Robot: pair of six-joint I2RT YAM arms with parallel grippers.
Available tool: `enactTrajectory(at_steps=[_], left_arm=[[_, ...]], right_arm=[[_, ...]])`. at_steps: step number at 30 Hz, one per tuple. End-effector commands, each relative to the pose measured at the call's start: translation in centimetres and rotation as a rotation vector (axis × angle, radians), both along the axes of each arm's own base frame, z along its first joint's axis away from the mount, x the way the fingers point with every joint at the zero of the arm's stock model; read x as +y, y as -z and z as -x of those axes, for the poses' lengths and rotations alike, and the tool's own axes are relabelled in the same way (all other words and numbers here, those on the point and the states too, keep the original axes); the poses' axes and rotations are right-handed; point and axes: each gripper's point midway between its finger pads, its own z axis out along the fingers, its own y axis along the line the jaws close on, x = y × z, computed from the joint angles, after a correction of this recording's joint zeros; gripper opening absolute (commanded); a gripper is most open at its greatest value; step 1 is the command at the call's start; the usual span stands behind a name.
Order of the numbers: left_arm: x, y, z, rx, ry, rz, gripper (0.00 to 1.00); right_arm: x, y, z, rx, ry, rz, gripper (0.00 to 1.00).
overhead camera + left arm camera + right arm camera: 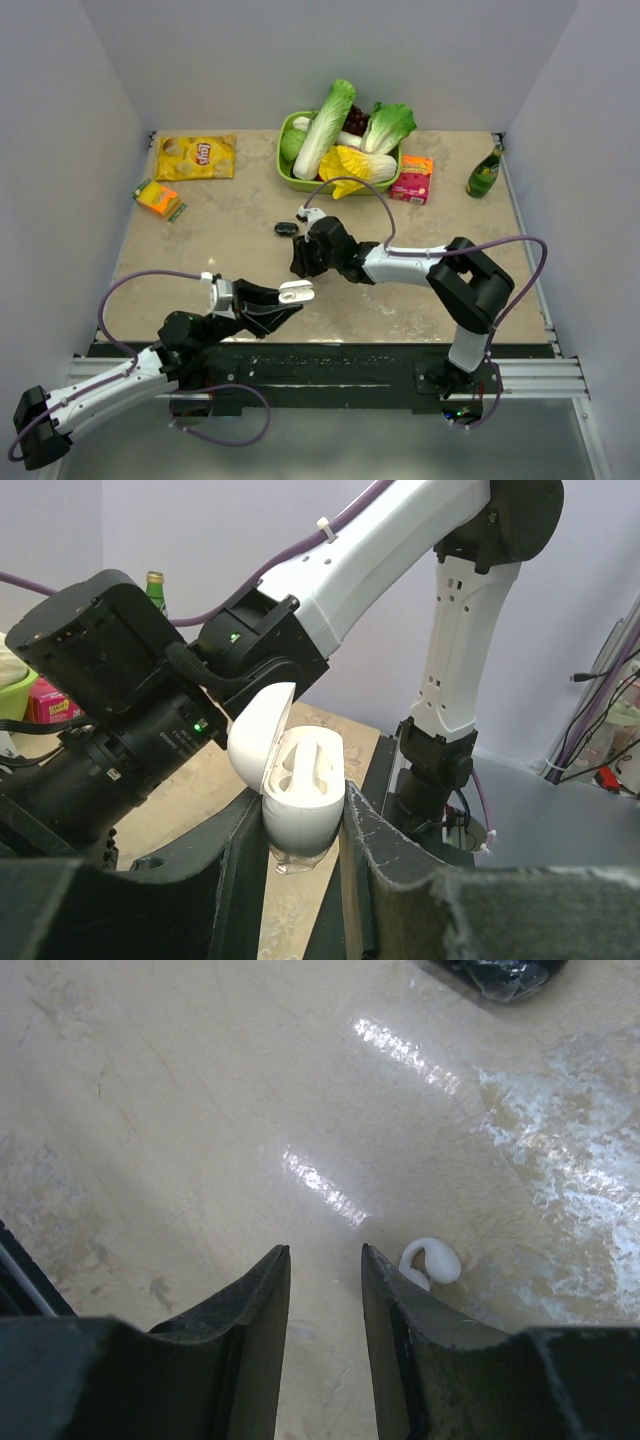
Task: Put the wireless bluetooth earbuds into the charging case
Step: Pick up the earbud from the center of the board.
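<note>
white plastic sits nearest: the charging case [300,790], lid tipped back, is clamped between the fingers [235,870] of the left gripper [300,825] and held clear of the table [200,230], just ahead of the arm bases. its moulded hollows face up and look empty, so i judge this to be the fetching step, with no bud seated yet.

a little farther out, the right gripper [325,1255] points down at the tabletop, its fingers a narrow gap apart with nothing between them. one white earbud [432,1263] lies on the table just beside one finger, outside the gap. its near end is hidden behind that finger, so i cannot tell whether they touch.

the next move, as i read it, calls for a small sideways shift to bring the bud between the fingers, then a drop and a gentle close. the bud is tiny, rounded and slick, so it could squirt away. i see no second bud.

beyond it lies a small dark object [286,229]. farthest back are a green bowl [287,178] of vegetables and a chip bag [195,157].
</note>
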Motion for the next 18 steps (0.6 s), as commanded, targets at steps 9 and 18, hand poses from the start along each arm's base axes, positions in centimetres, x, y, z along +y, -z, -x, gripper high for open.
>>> enactTrajectory(at_steps=[9,18], left_arm=[[0.0,3.7,-0.1,0.047,-0.007,-0.045,0.0],[-0.1,3.5,-0.1,0.044,-0.001,-0.045,0.0]], right_arm=[[-0.3,0.9,-1.4,-0.017,0.062,0.048,0.37],[-1.7,1.5,-1.2,-0.022,0.095,0.084,0.37]])
